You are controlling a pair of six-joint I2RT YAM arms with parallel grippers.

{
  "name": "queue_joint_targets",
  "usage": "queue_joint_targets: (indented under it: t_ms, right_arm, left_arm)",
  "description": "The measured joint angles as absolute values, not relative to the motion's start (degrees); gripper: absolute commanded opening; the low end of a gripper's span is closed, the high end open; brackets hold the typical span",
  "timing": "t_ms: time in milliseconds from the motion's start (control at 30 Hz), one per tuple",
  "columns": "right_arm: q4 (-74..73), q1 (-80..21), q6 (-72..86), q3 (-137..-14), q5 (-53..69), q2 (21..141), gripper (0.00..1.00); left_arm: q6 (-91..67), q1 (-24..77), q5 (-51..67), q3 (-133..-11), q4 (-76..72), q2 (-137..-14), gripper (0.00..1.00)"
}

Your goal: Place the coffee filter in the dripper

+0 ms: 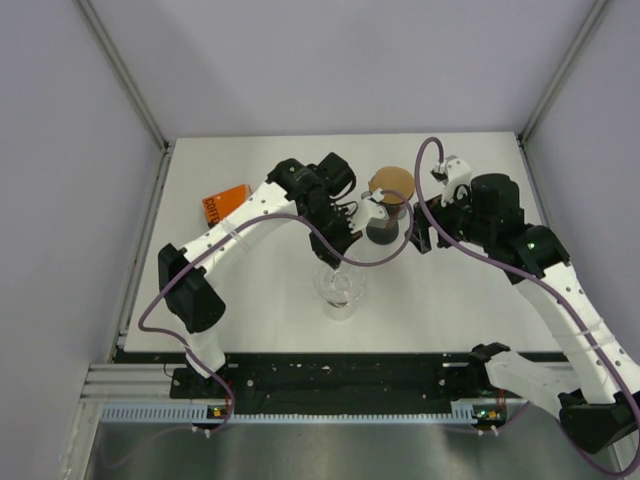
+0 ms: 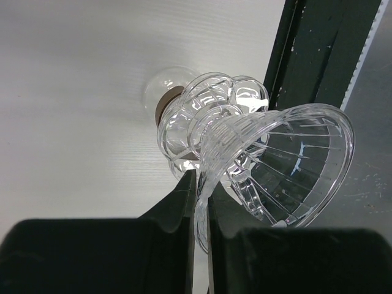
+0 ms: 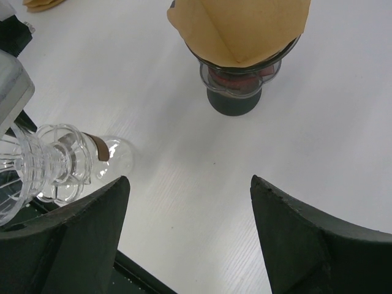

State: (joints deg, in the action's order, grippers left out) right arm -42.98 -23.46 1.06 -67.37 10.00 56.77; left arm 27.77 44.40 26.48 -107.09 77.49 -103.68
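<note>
Pending: coffee filter [image 3: 242,27] pickup.
Stands straight ahead of released right gripper [image 3: 187,190], toward far edge of counter [image 1: 250,310]; left gripper [image 2: 201,184] clenched on dripper [image 2: 288,159] wall.

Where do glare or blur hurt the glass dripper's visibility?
Left wrist: hot specular highlights on the dripper ribs; the left hand is underexposed, nearly black. Top external: even light, but the dripper almost vanishes against the white table. Right wrist: the coffee filter is sharp, the right hand dark and slightly soft, and the dripper is cut off at the left edge.
</note>
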Motion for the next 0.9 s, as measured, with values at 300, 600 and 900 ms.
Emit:
queue_joint_targets:
  t_ms: [300,600,900]
  right_arm:
    - [-43.0,-23.5,1.0,-67.1,10.4,56.9,0.8]
    - [-42.9,-23.5,0.6,-67.1,11.4,57.1,0.8]
    - [-42.9,-23.5,0.1,-67.1,13.4,57.1,0.8]
  left_arm:
    - [27.6,44.3,24.3,-108.2,77.6,-105.8,0.52]
    - [26.8,43.8,21.5,-113.7,78.0,-106.1,0.72]
    - [24.9,38.7,22.2,-121.9,77.7,-105.1,0.73]
